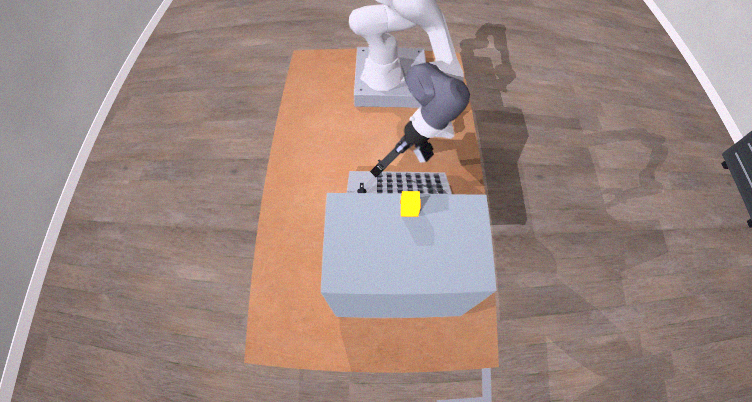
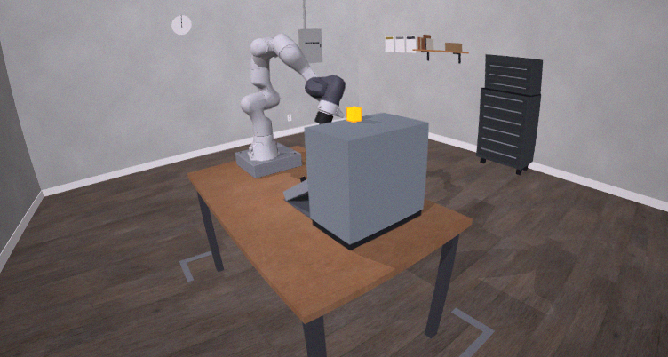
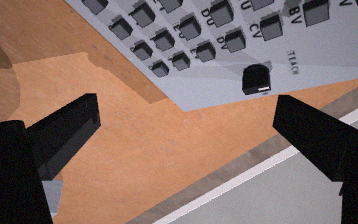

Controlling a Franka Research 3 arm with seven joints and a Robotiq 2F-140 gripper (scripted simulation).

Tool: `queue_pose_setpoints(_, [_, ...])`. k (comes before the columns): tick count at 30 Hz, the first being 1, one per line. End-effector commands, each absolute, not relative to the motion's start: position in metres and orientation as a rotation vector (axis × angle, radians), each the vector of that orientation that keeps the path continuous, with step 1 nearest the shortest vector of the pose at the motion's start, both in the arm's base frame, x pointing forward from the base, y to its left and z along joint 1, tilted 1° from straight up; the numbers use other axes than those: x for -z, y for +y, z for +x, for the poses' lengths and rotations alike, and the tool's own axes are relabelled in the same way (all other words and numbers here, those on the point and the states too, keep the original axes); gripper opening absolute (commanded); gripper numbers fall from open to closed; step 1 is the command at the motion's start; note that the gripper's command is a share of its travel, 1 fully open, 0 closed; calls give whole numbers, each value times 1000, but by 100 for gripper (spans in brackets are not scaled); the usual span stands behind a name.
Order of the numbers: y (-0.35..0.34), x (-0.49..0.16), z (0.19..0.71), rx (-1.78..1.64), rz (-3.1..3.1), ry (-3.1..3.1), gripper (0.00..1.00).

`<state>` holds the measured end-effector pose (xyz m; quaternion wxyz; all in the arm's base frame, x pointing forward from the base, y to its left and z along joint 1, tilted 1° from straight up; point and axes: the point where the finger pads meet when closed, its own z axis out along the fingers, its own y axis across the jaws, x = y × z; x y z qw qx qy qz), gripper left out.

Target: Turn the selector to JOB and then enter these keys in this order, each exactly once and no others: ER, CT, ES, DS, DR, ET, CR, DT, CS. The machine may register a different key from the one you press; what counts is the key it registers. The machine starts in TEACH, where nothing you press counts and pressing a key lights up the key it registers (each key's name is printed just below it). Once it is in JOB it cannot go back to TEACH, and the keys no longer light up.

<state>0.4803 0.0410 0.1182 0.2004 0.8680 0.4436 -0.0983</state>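
A wooden table (image 1: 294,272) (image 2: 252,214) (image 3: 145,165) stands on a plank floor (image 1: 157,215) (image 2: 116,261) between grey walls (image 2: 116,74). The gripper's fingers are spread wide, with the black selector (image 3: 256,78) beyond their gap, nearer the one by the wall.
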Motion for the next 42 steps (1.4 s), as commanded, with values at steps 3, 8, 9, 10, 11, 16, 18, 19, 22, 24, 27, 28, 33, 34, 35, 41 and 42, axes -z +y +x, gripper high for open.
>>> queue_pose_setpoints(3, [41, -118, 480, 274, 2426, 1240, 100])
queue_pose_setpoints(8, [41, -118, 480, 274, 2426, 1240, 100])
queue_pose_setpoints(9, [41, -118, 480, 274, 2426, 1240, 100])
queue_pose_setpoints(10, [41, -118, 480, 274, 2426, 1240, 100])
queue_pose_setpoints(11, [41, -118, 480, 274, 2426, 1240, 100])
queue_pose_setpoints(16, [41, -118, 480, 274, 2426, 1240, 100])
queue_pose_setpoints(18, [41, -119, 480, 274, 2426, 1240, 100])
queue_pose_setpoints(19, [41, -120, 480, 274, 2426, 1240, 100])
queue_pose_setpoints(22, [41, -141, 480, 274, 2426, 1240, 100])
queue_pose_setpoints(24, [41, -168, 480, 274, 2426, 1240, 100])
queue_pose_setpoints(27, [41, -198, 479, 274, 2426, 1240, 100])
queue_pose_setpoints(28, [41, -209, 479, 274, 2426, 1240, 100])
queue_pose_setpoints(33, [41, -240, 479, 274, 2426, 1240, 100])
queue_pose_setpoints(34, [41, -240, 479, 274, 2426, 1240, 100])
queue_pose_setpoints(35, [41, -241, 478, 274, 2426, 1240, 100])
queue_pose_setpoints(41, [48, -235, 478, 206, 2394, 1311, 100])
queue_pose_setpoints(42, [51, -231, 478, 165, 2374, 1353, 100])
